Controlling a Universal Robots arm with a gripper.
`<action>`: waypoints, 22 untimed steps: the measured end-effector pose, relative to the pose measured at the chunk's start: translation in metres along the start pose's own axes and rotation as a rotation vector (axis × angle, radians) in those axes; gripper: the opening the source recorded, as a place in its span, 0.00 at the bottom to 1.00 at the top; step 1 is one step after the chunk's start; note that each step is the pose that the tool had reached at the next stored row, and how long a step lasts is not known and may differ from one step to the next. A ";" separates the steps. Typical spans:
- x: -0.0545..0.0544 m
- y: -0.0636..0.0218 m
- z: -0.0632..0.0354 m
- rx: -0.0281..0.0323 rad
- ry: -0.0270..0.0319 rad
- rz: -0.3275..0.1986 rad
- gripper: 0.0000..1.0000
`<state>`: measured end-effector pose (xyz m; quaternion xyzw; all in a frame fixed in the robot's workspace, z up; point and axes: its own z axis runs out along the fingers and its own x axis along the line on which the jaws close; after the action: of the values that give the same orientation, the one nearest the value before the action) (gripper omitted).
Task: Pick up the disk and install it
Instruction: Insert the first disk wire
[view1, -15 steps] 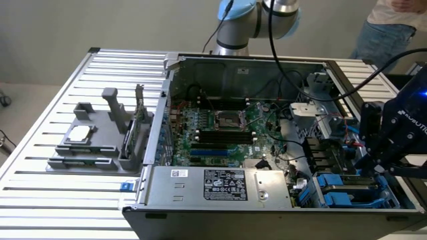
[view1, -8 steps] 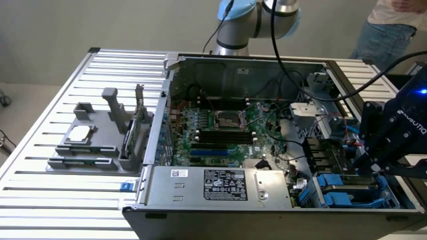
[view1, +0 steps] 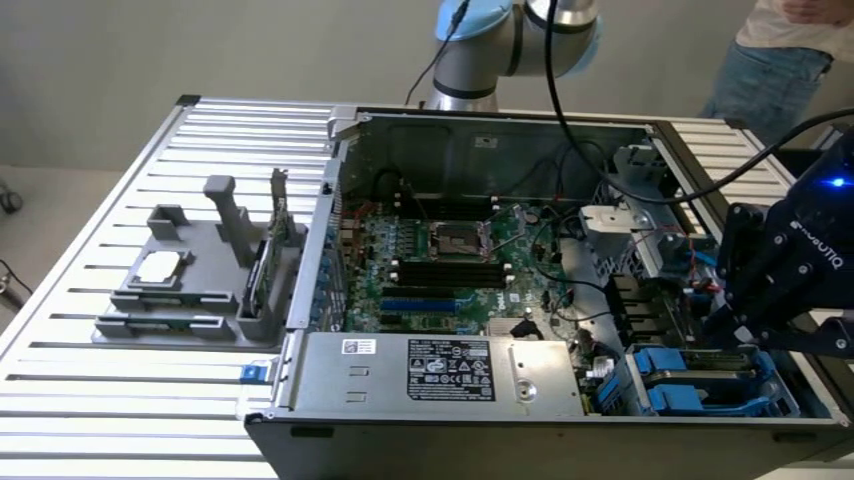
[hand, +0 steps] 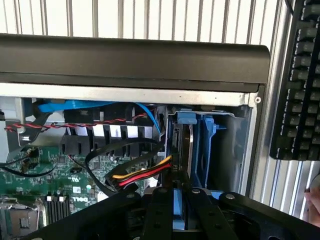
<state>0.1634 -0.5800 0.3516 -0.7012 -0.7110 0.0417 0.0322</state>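
The disk (hand: 183, 150) stands on edge, a thin silver-grey slab with a blue carrier. It sits partly down in the blue drive bay (hand: 212, 145) at the case's corner, next to a bundle of red, yellow and black cables. My gripper (hand: 177, 194) is nearly shut and starting to open, its fingertips beside the disk by the cables. In the exterior view my black gripper (view1: 731, 325) hangs over the blue drive bays (view1: 674, 375) at the case's front, on that view's right. The disk shows in front of it there.
The open computer case (view1: 334, 180) holds a green motherboard (view1: 454, 260) and a grey power supply box (view1: 441, 370). A grey fixture (view1: 187, 300) with a silver chip (view1: 158, 266) stands on the slatted table. A keyboard (hand: 300, 80) lies beside the case. A person (view1: 774, 60) stands behind.
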 end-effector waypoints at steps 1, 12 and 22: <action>0.000 0.0001 0.0002 0.0003 0.0011 0.009 0.16; 0.008 0.0025 0.0003 0.0014 0.0031 0.058 0.16; 0.008 0.0090 -0.0002 0.0073 -0.0127 0.108 0.16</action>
<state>0.1722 -0.5719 0.3507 -0.7381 -0.6723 0.0504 0.0279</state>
